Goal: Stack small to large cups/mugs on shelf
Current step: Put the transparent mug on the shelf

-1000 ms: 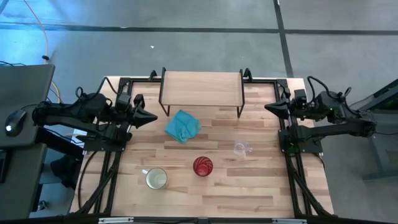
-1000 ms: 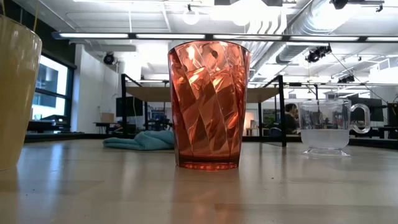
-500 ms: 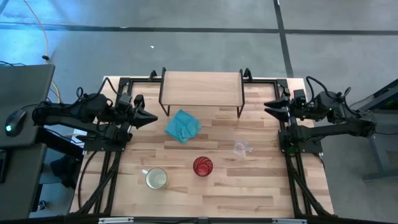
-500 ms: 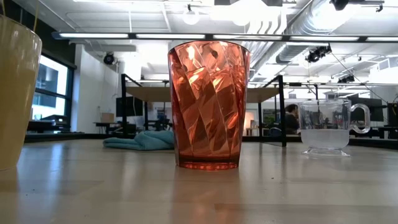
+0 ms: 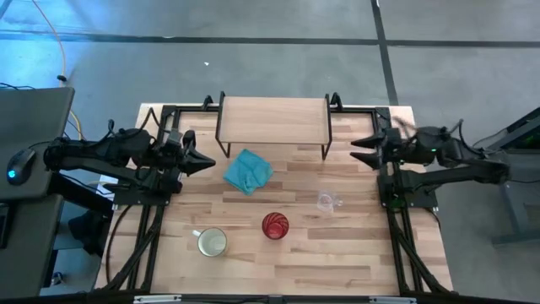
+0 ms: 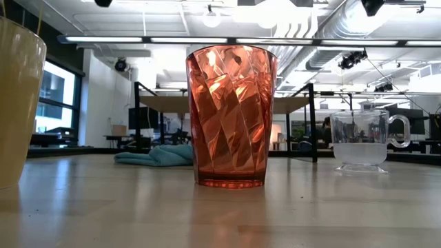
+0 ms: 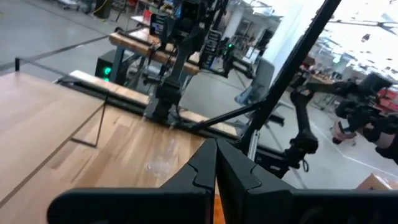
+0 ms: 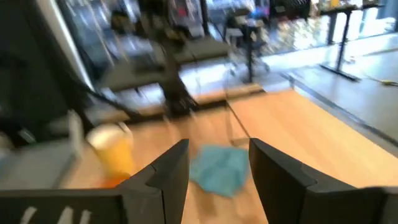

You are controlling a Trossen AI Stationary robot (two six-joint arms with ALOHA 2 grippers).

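Now the right hand opens and starts toward the cups

Compared with a second ago, the right hand (image 5: 354, 151) has spread its fingers and moved a little inward from the right edge of the desk (image 5: 337, 262); it holds nothing. I judge this to be the start of a reach, probably for the glass cup (image 5: 327, 201), which is the nearest to it. The left hand (image 5: 209, 160) waits at the left edge with fingers together, also empty.

Nothing is stacked yet. The shelf (image 5: 272, 120) at the far side is bare. All three cups stand in front of the shelf: the glass cup to its front right, the red tumbler (image 5: 275, 225) nearer the front edge, the yellow mug (image 5: 212, 242) to the tumbler's left.

A teal cloth (image 5: 248, 171) lies just before the shelf, on its left part. It may hinder setting cups there; the right part seems free.
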